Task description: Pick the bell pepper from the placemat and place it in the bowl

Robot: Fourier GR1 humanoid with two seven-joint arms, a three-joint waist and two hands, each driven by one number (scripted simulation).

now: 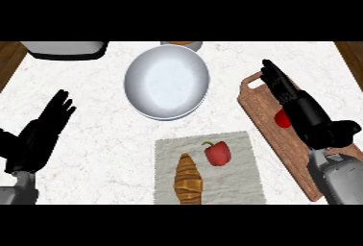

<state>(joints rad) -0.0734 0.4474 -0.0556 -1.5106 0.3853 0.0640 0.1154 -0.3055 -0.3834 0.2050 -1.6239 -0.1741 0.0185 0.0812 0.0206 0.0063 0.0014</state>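
A red bell pepper [218, 153] with a green stem lies on the grey placemat [241, 187] at the lower centre, next to a brown croissant [188, 179]. Above them stands a wide white bowl [167, 81]. My right hand [291, 93] hovers over the wooden cutting board [262, 110] to the right of the pepper, its fingers straight and pointing toward the far edge, holding nothing. At the left edge my left hand [44, 126] rests open, fingers up, well away from the placemat.
A red item [283, 118] lies on the cutting board, partly hidden by my right arm. A white appliance [65, 49] sits at the back left. A small round dish [181, 44] peeks out behind the bowl. Dark wood borders the marble counter on both sides.
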